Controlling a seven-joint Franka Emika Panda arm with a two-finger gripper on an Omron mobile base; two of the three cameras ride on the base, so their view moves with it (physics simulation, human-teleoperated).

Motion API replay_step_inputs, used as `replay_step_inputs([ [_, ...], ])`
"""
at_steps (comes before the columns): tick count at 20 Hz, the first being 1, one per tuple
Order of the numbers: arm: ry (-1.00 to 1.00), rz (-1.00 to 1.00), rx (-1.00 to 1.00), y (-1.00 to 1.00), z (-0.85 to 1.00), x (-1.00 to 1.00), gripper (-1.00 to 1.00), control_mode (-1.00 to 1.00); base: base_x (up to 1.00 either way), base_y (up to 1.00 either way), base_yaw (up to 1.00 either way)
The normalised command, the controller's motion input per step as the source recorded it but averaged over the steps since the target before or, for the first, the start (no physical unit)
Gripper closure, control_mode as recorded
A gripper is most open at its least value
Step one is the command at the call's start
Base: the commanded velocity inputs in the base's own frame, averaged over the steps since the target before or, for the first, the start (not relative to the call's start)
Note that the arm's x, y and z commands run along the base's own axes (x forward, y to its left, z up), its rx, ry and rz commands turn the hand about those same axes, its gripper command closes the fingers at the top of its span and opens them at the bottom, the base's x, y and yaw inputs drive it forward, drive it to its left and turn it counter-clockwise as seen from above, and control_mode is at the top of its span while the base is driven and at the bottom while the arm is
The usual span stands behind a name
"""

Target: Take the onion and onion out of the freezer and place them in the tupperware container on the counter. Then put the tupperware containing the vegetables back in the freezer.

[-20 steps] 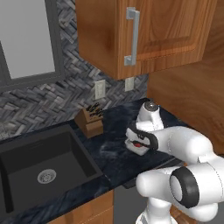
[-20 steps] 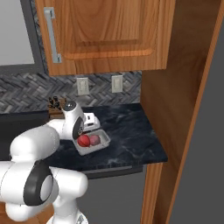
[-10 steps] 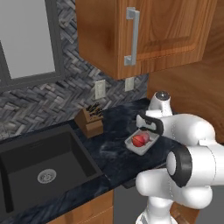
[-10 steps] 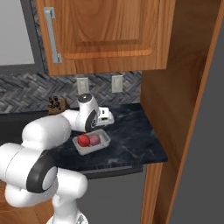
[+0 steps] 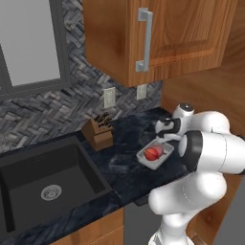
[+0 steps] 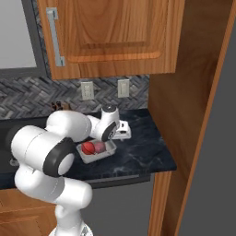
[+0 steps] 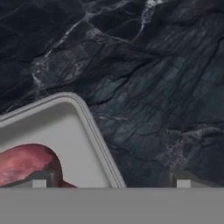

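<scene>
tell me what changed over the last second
The pincer, open, lifted off the tupperware container and swung away toward the wooden side panel, ending beside the container over the counter. Nothing was picked up. The two onions stayed in the container; the knife block and sink did not move.
</scene>
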Motion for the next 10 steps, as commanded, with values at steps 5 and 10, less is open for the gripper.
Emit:
replay_step_inputs([
  [5, 0.07, -0.01, 0.09, -0.05, -0.2, 0.1, -1.0, -1.0, 0.0, 0.0, 0.0],
  [10, 0.09, 0.0, 0.04, -0.11, -0.27, 0.08, -1.0, -1.0, 0.0, 0.0, 0.0],
])
